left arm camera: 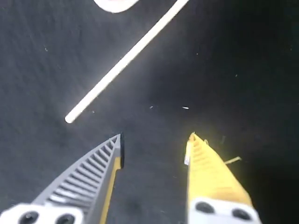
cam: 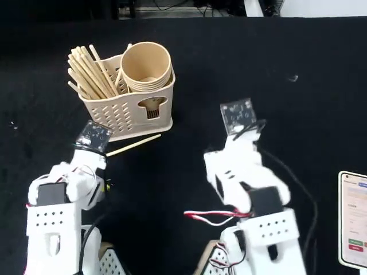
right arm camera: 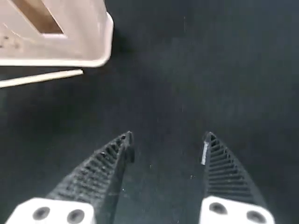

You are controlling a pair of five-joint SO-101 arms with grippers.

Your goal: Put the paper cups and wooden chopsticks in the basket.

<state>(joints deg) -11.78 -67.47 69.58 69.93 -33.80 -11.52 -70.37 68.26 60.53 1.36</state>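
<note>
- Closest to the lens, the left gripper (left arm camera: pixel 155 136) has its grey and yellow ribbed fingers (left arm camera: pixel 208 172) spread wide over the black table cloth (left arm camera: pixel 243 70), with nothing between them. The left wrist view gives this gap; the high view gives that arm from above, at the left.
- Further back at the left in the high view, a bundle of wooden chopsticks (cam: pixel 89 71) stands tilted in the left part of the beige slotted plastic basket (cam: pixel 126 112).
- Beside the bundle, a stack of tan paper cups (cam: pixel 146 66) sits upright in the basket's right part, mouth up.
- One loose pale wooden chopstick (cam: pixel 133 145) lies flat and slanted on the cloth, just in front of the basket's front wall.
- From the left wrist, that chopstick (left arm camera: pixel 126 60) lies ahead of the fingertips. Its near end is close to the grey tip but apart from it, outside the gap.
- The right gripper (right arm camera: pixel 168 136) has black ribbed fingers, also wide apart and empty. The basket's corner (right arm camera: pixel 100 46) and the chopstick's end (right arm camera: pixel 42 78) lie well ahead and off to one side.
- At the high view's right edge lies a white-framed phone (cam: pixel 354 217), its screen lit.
</note>
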